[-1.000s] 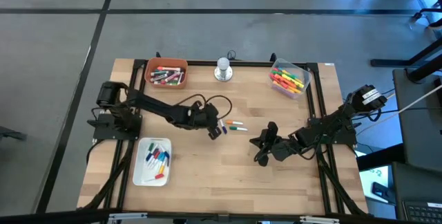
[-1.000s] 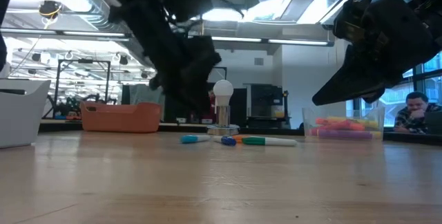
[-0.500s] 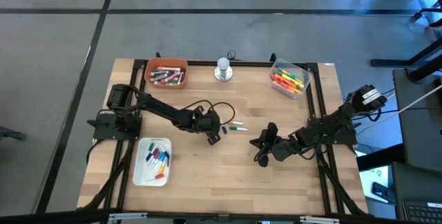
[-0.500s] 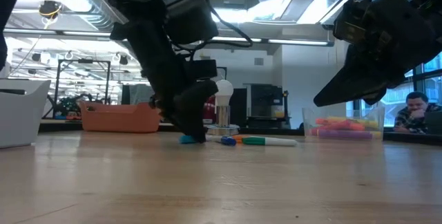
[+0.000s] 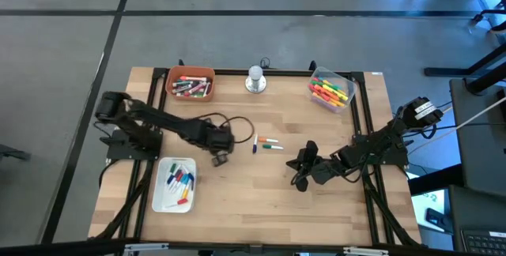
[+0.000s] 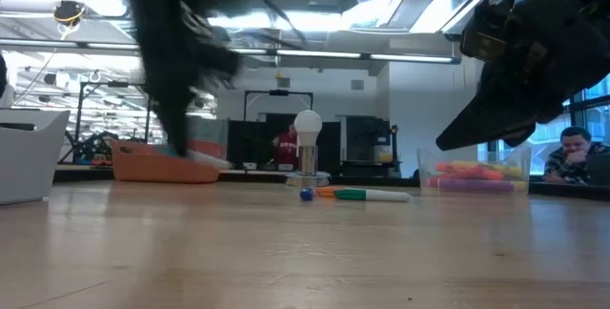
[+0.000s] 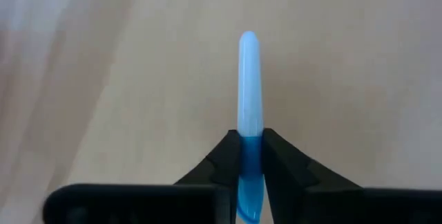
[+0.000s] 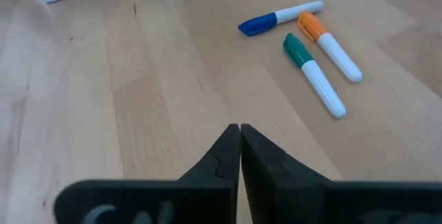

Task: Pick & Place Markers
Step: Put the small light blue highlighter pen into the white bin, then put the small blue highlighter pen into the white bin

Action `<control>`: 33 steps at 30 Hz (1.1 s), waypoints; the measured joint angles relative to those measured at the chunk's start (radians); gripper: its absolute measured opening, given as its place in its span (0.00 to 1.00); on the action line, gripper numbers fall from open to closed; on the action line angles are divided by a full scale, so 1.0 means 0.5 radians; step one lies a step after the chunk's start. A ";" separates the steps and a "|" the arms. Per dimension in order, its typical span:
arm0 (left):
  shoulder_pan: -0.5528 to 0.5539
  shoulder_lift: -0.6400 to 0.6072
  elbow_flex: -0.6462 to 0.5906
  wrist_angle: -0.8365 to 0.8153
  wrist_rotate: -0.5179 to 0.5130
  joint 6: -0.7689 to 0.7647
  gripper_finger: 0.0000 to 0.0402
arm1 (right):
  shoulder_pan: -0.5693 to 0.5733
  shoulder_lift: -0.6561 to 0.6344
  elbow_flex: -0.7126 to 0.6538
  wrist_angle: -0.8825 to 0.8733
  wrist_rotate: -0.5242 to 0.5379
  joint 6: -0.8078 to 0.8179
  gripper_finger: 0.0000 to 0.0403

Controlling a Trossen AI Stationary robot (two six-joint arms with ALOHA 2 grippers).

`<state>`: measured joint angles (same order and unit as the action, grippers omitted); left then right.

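Fingers of the left gripper (image 7: 250,156) clamp a blue marker (image 7: 248,92) above the counter (image 5: 237,193), mid-carry. Next, I'd guess, comes the white tray (image 5: 160,201) nearby. Right gripper (image 8: 239,141), fingers together, waits near three markers (image 8: 314,68).

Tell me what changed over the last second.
The left gripper closed on the light-blue marker, lifted it from the loose group and swung toward the white tray. Three markers remain mid-table; the right gripper stayed shut, hovering.
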<state>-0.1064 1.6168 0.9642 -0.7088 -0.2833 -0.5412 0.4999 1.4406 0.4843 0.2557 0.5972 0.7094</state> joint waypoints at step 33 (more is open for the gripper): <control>-1.248 -0.866 -0.351 -0.719 0.466 -1.950 0.29 | -0.001 0.000 0.000 -0.026 0.010 0.079 0.04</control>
<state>-0.7303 1.1837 0.7887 -1.0683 -0.0502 -1.5162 0.4995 1.4406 0.4843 0.2428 0.6020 0.7486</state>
